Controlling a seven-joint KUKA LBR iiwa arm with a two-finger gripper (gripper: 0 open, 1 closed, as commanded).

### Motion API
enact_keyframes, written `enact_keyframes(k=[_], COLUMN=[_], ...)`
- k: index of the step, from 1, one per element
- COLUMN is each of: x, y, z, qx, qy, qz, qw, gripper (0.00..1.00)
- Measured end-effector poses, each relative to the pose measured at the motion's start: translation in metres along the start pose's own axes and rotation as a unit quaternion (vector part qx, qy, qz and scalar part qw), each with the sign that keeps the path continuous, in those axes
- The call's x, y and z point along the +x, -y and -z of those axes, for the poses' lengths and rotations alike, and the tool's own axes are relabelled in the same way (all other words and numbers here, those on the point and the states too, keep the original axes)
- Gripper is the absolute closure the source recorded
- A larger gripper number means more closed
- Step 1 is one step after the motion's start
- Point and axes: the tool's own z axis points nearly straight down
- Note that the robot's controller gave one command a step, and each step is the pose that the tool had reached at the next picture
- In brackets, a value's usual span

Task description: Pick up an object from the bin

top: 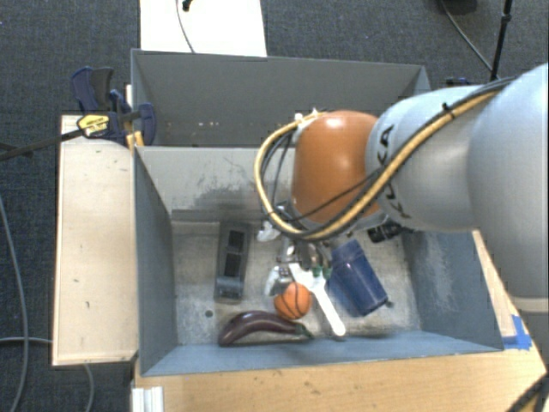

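Observation:
My gripper [290, 263] hangs below the orange wrist cover, low in the front middle of the bin. Right under it lies a small orange ball [294, 300] with dark seams like a basketball. A white stick-shaped thing [324, 305] slants from the gripper's underside toward the front wall, touching the ball's right side. A blue cylindrical cup [357, 280] lies on its side just right of the gripper. A dark purple eggplant [260, 326] rests along the front wall, below the ball.
A dark grey oblong block [232, 262] lies left of the gripper on the bin floor. The arm and its cables cover the right middle of the bin. Bare floor shows at the left and at the far right.

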Motion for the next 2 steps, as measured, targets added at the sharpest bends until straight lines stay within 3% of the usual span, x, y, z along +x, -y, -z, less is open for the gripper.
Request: enact_keyframes(k=[1,2], x=[0.026,0.035], y=[0.015,0.046], z=[0.006,-0.004], qx=[0.0,0.0], qy=[-0.0003,-0.0005], qz=[0.013,0.035], qw=[0.9999,0.9994], gripper=[0.0,0.0])
